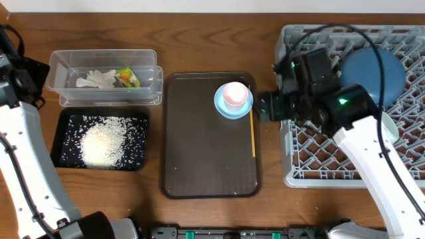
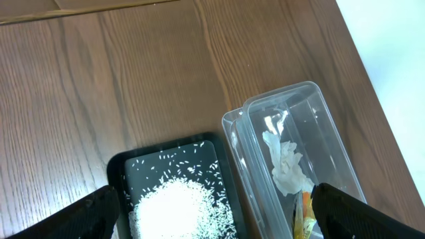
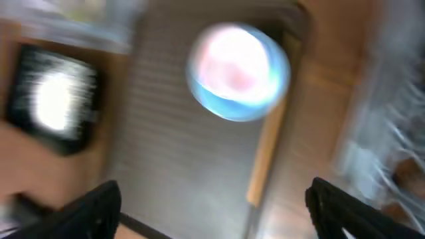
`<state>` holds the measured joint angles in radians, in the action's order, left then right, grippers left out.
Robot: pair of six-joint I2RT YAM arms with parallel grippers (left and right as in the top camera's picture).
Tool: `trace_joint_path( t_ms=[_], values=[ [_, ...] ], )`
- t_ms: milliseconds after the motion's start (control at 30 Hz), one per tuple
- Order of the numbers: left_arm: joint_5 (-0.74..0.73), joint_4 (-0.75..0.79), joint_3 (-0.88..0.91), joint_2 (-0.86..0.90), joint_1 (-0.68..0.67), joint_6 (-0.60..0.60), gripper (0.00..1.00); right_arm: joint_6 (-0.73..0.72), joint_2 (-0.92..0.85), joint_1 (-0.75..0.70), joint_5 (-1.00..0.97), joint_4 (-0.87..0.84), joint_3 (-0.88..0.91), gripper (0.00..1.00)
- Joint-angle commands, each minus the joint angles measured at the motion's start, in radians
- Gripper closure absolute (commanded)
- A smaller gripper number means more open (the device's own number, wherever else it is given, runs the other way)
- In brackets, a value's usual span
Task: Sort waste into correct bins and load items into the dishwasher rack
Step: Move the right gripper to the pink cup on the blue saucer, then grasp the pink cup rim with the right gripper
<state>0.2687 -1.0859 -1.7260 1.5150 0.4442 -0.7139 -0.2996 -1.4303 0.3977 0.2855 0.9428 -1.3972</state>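
The clear tub [image 1: 60, 63] at the back left holds the crumpled tissue [image 1: 96, 79] and the yellow-green wrapper [image 1: 127, 77]. The black tray [image 1: 66, 118] in front of it holds the rice [image 1: 103, 141]. The pink cup [image 1: 234, 93] stands on the light-blue dish [image 1: 222, 106] on the brown tray. The dark-blue plate [image 1: 378, 73] stands in the grey rack [image 1: 319, 166]. My left gripper [image 2: 212, 206] is open above the tub [image 2: 319, 126] and the rice [image 2: 176, 209]. My right gripper [image 3: 216, 206] is open, near the rack's left edge, beside the cup [image 3: 232, 63]. I do not see the bowl.
The large brown serving tray [image 1: 199, 146] lies in the middle, with a thin wooden stick [image 1: 253, 136] along its right side. The right arm hangs over the rack's left part. The right wrist view is blurred by motion.
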Motion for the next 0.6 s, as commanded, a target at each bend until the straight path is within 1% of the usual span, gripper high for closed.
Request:
trace_joint_path(
  t_ms=[0,67,133,200,300,433,567],
  values=[
    [0.013,-0.002,-0.001,0.003,0.004,-0.002,0.05,0.015,-0.01,0.041,0.149,-0.084,-0.011,0.03],
    [0.013,-0.002,-0.001,0.003,0.004,-0.002,0.05,-0.029,-0.022,0.069,0.083,-0.142,-0.011,0.02],
    [0.013,-0.002,-0.001,0.003,0.004,-0.002,0.05,-0.081,-0.042,0.096,-0.029,-0.183,-0.011,0.02],
    [0.013,-0.002,-0.001,0.003,0.004,-0.002,0.05,-0.097,-0.076,0.115,-0.122,-0.214,-0.011,0.01],
    [0.013,-0.002,-0.001,0.003,0.004,-0.002,0.05,-0.076,-0.152,0.121,-0.119,-0.235,-0.026,0.02],
    [0.013,-0.002,-0.001,0.003,0.004,-0.002,0.05,-0.008,-0.275,0.124,-0.097,-0.156,-0.135,0.02],
    [0.013,-0.003,-0.001,0.003,0.004,-0.002,0.05,0.027,-0.408,0.141,-0.123,-0.036,-0.311,0.02]
  ],
)
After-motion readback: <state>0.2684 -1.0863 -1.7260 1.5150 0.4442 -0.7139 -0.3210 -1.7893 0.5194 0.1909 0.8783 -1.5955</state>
